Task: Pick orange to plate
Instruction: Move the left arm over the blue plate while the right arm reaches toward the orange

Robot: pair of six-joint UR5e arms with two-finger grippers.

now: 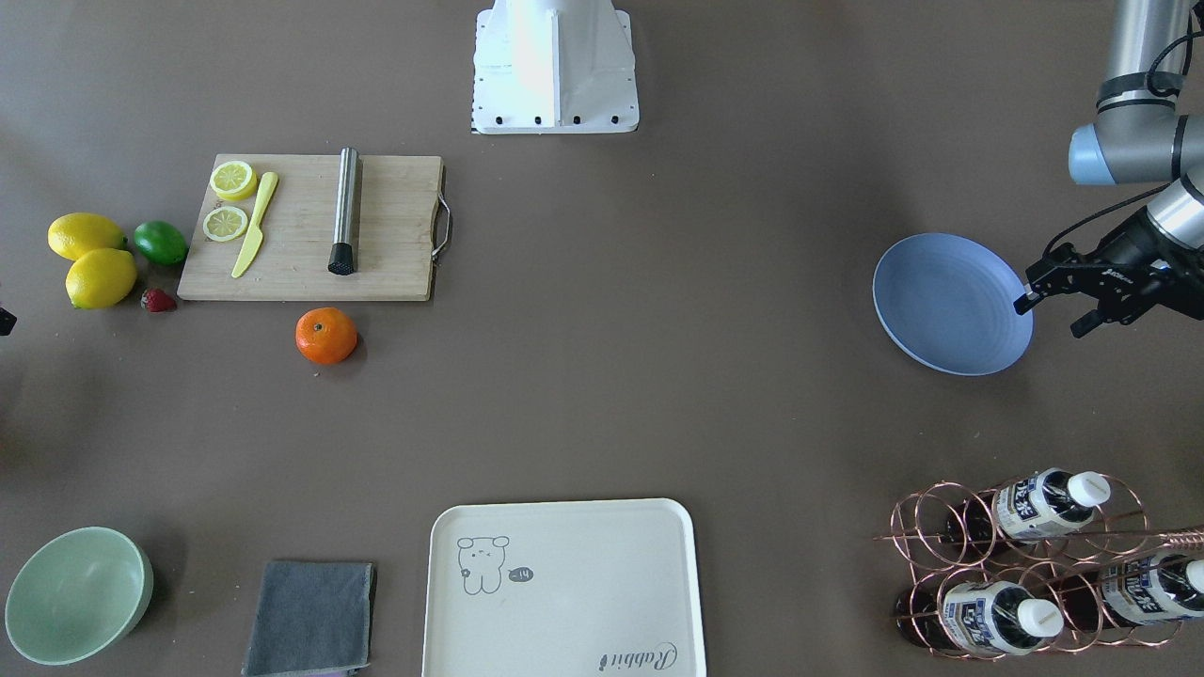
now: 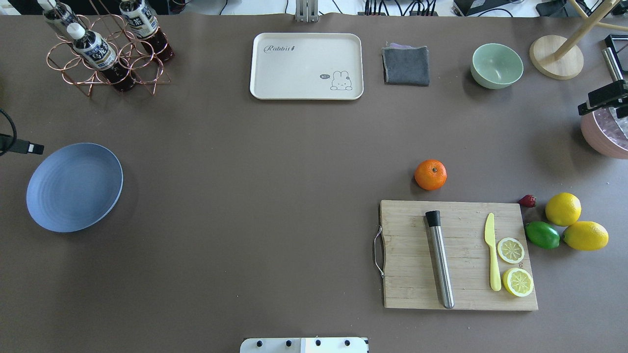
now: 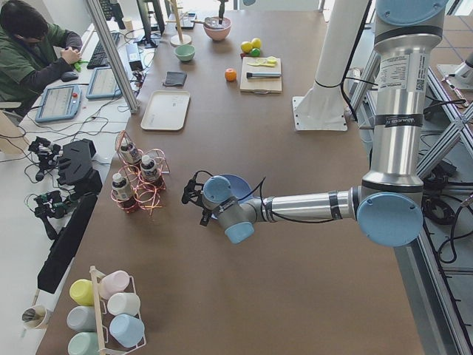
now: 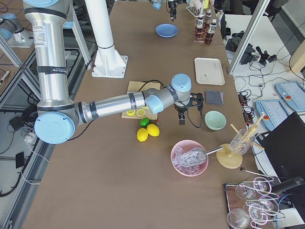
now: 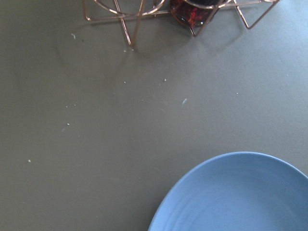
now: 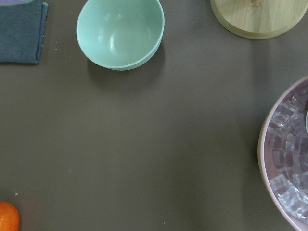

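Observation:
The orange (image 2: 430,174) lies on the brown table just beyond the cutting board's far edge, and its edge shows in the bottom-left corner of the right wrist view (image 6: 7,216). The blue-grey plate (image 2: 73,186) sits bare at the table's left end. My left gripper (image 1: 1052,317) hovers beside the plate's outer rim, open, holding nothing. My right gripper (image 2: 601,100) hangs at the table's right end beside a pink bowl, well away from the orange; its fingers look apart and hold nothing.
A cutting board (image 2: 456,255) carries a steel muddler, a yellow knife and lemon slices. Lemons (image 2: 563,209), a lime (image 2: 542,235) and a strawberry lie to its right. Cream tray (image 2: 306,66), grey cloth (image 2: 405,64), green bowl (image 2: 496,65), bottle rack (image 2: 105,49) line the far edge. A pink ice bowl (image 2: 608,135) is near the right gripper.

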